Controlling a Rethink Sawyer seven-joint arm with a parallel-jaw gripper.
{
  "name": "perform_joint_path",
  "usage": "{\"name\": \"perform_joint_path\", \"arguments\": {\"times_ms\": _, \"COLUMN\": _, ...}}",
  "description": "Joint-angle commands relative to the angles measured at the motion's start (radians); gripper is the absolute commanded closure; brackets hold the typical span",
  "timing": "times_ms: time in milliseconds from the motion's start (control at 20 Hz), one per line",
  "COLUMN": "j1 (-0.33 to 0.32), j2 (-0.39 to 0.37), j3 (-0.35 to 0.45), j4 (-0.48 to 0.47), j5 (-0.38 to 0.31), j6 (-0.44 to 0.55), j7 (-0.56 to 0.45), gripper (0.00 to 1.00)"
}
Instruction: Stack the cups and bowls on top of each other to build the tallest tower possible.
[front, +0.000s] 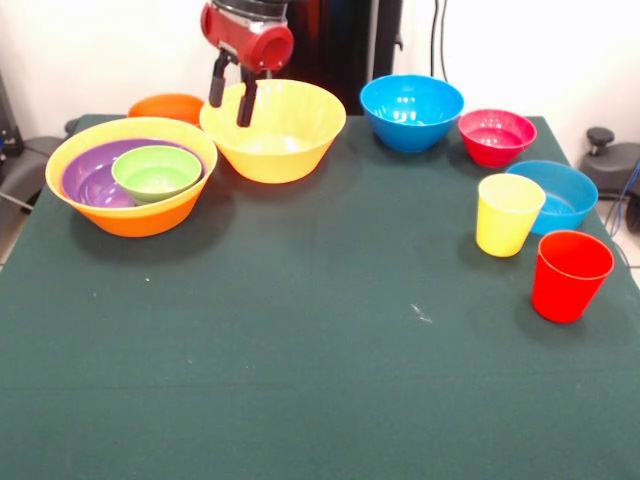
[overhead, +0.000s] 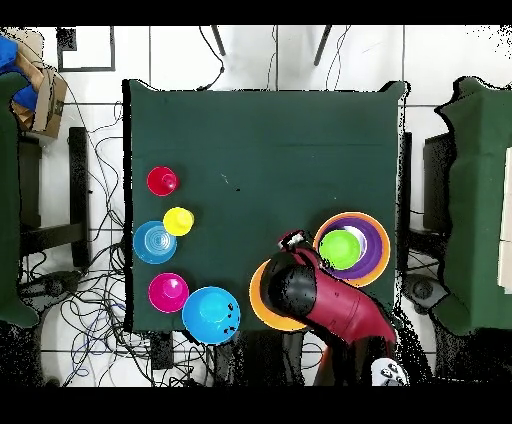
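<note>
Two fingers of the gripper (front: 231, 100) hang apart, holding nothing, over the loose yellow-orange bowl's (front: 290, 140) rim by the table's (front: 300, 350) back edge. A bad pinch could tip it into the tower (front: 130, 215).

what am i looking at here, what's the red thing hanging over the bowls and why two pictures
The red thing is a robot arm, and its hand is the pair of dark fingers, open and holding nothing, hanging at the rim of an empty large yellow bowl. One picture is taken from across the green table, the other from straight above. Beside that bowl stands the start of a tower: a large yellow-orange bowl with a purple bowl and a green bowl nested inside. Loose on the table are an orange bowl, two blue bowls, a pink-red bowl, a yellow cup and a red cup.
</note>
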Motion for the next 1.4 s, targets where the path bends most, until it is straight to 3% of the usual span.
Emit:
{"name": "perform_joint_path", "arguments": {"times_ms": 50, "j1": -0.005, "j2": -0.058, "j3": 0.163, "j4": 0.071, "j5": -0.044, "j6": 0.091, "j7": 0.046, "gripper": 0.0}}
{"name": "perform_joint_path", "arguments": {"times_ms": 350, "j1": -0.001, "j2": -0.089, "j3": 0.163, "j4": 0.078, "j5": -0.023, "j6": 0.108, "j7": 0.062, "gripper": 0.0}}
{"name": "perform_joint_path", "arguments": {"times_ms": 1400, "j1": 0.129, "j2": -0.017, "j3": 0.112, "j4": -0.048, "j5": 0.1, "j6": 0.121, "j7": 0.149, "gripper": 0.0}}
